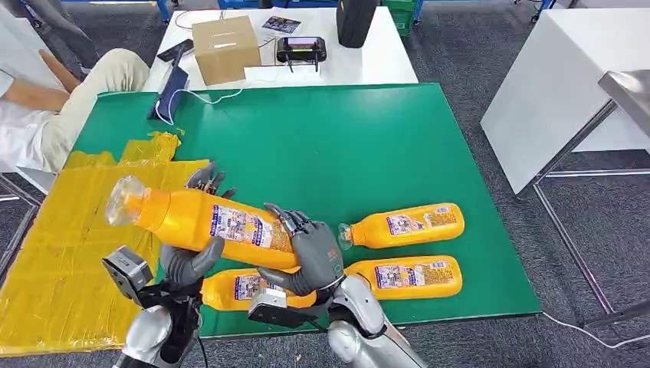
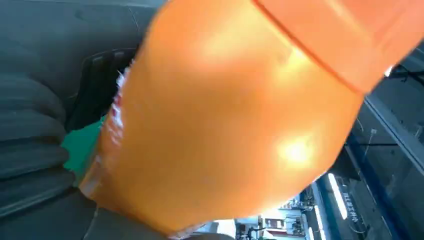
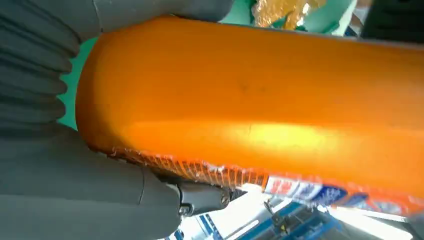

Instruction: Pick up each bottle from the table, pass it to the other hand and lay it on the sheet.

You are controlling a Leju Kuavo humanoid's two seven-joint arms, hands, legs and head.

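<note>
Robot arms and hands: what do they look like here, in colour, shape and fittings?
Both arms are silver metal with rounded joint housings. The left hand and right hand are dark grey, with segmented darker fingers and a thick grey thumb. A grey ribbed cover sits behind the hand in the wrist views. A boxy silver and black camera module is mounted at each wrist, with a dark cable below the left one.

The lowest bottle (image 1: 249,288) on the worktop (image 1: 368,146) is being partly hidden by both hands; the held bottle (image 2: 235,115) is being rendered blurred and cropped in the left wrist view.
</note>
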